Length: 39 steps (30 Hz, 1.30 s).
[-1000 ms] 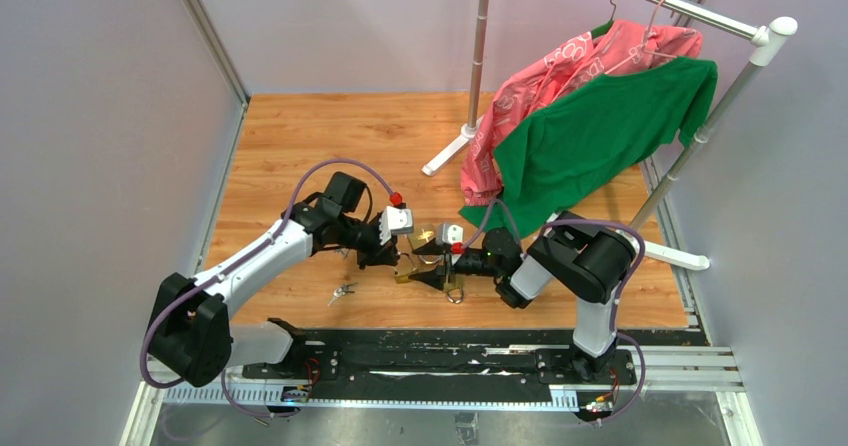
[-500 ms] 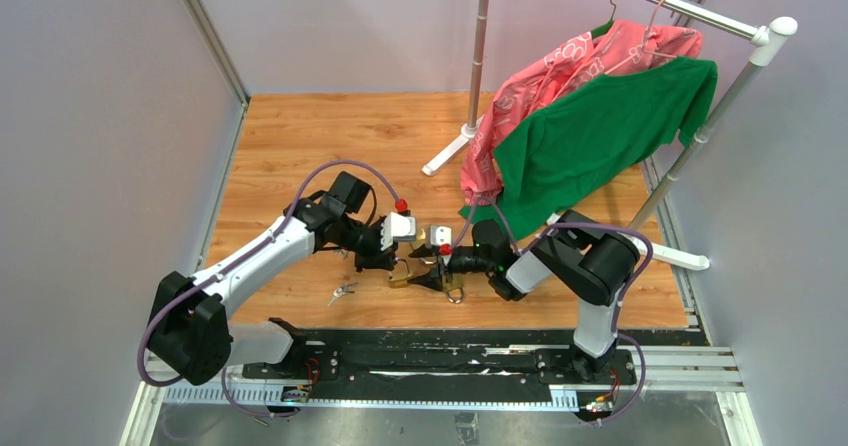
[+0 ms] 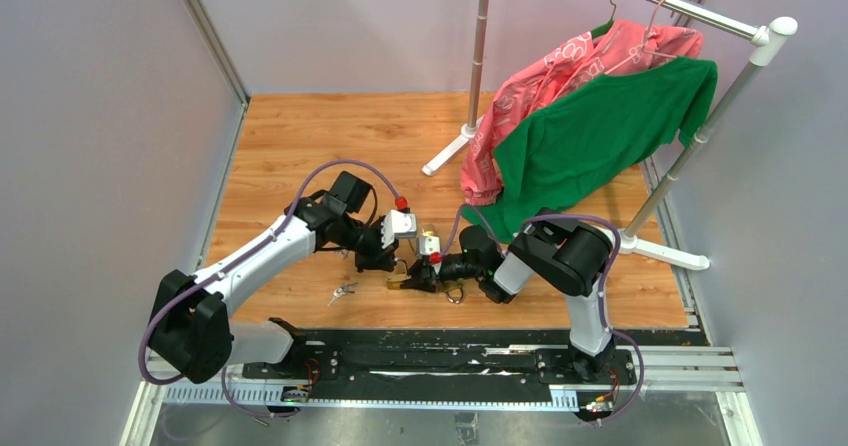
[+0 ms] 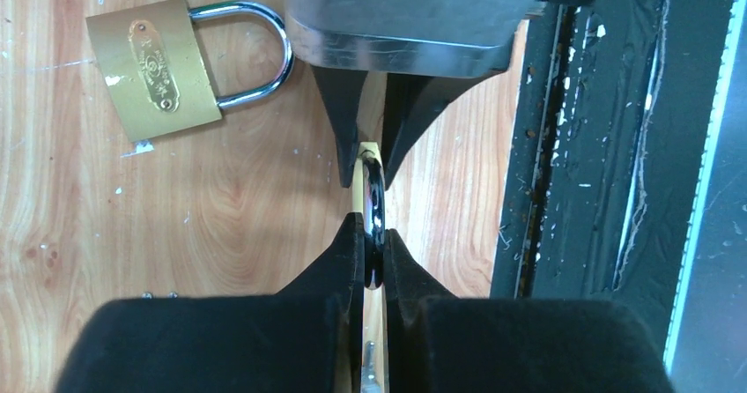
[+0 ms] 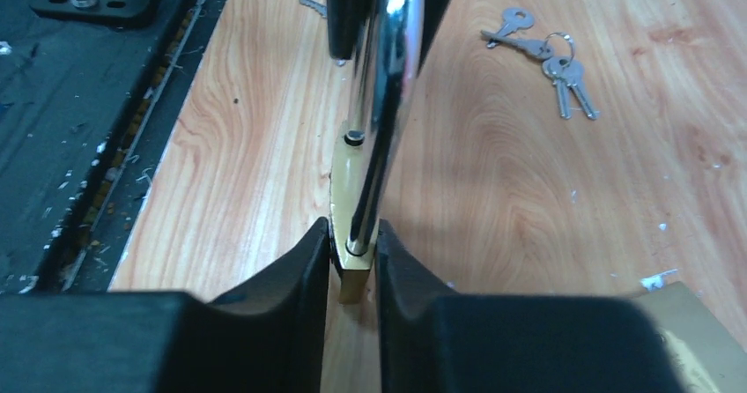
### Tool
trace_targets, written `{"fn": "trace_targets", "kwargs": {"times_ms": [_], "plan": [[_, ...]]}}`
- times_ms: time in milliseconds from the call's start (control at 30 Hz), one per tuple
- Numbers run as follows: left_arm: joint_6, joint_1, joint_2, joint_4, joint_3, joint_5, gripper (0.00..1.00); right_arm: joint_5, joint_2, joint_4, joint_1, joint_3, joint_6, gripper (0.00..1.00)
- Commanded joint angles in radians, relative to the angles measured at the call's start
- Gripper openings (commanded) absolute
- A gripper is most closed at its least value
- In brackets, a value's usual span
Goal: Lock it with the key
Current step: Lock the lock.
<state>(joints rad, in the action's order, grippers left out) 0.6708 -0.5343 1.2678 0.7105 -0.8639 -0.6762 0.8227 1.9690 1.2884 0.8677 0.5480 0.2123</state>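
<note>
The light wooden desk [image 5: 493, 190] is smooth with a low sheen. Its grain is clear and it is flecked with white specks. The brass padlock held on edge [image 5: 343, 190] has a dull yellow metal body and a mirror-bright chrome shackle. The second brass padlock lying flat [image 4: 154, 67] looks satin, with a polished steel shackle. The bunch of small silver keys [image 5: 551, 58] is plain bright metal. The left pincer [image 4: 372, 234] and right pincer [image 5: 352, 234] have matt black plastic fingers. The black base plate [image 5: 79, 102] is scuffed and dusty. The 2 hanging garments, a green shirt [image 3: 590, 131] and a pink patterned top [image 3: 560, 71], are soft matt cloth.
</note>
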Motion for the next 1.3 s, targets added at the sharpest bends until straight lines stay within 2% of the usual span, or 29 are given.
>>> {"fn": "trace_targets", "kwargs": {"times_ms": [0, 100, 167, 367, 500, 600, 800, 900, 1133, 1267], "plan": [[-0.063, -0.003, 0.001, -0.028, -0.027, -0.019, 0.00, -0.050, 0.044, 0.138, 0.013, 0.002, -0.038, 0.17], [-0.091, -0.004, -0.004, -0.029, -0.028, -0.026, 0.00, -0.131, 0.038, 0.173, 0.009, -0.022, -0.003, 0.09], [-0.103, -0.003, -0.005, -0.025, -0.038, -0.023, 0.00, -0.152, 0.024, 0.138, 0.005, -0.023, 0.034, 0.04], [0.072, -0.004, -0.004, 0.005, -0.012, 0.011, 0.00, -0.137, 0.000, 0.064, 0.007, -0.020, 0.091, 0.00], [0.150, -0.006, 0.007, -0.010, 0.010, -0.010, 0.00, -0.137, -0.016, 0.049, 0.006, -0.030, 0.099, 0.00], [0.139, -0.006, 0.020, -0.056, -0.002, 0.034, 0.00, -0.122, -0.016, 0.052, 0.006, -0.036, 0.098, 0.00], [0.108, -0.005, 0.052, -0.006, 0.028, -0.005, 0.00, -0.148, -0.016, 0.056, 0.002, -0.035, 0.076, 0.00], [0.103, -0.006, 0.069, -0.011, 0.044, 0.028, 0.00, -0.160, -0.019, 0.059, 0.002, -0.034, 0.068, 0.00], [0.193, -0.006, 0.107, -0.028, 0.090, 0.093, 0.00, -0.219, -0.046, 0.062, -0.005, -0.064, 0.082, 0.00], [0.249, -0.005, 0.117, -0.025, 0.134, 0.085, 0.00, -0.228, -0.070, 0.034, -0.006, -0.075, 0.099, 0.00]]}}
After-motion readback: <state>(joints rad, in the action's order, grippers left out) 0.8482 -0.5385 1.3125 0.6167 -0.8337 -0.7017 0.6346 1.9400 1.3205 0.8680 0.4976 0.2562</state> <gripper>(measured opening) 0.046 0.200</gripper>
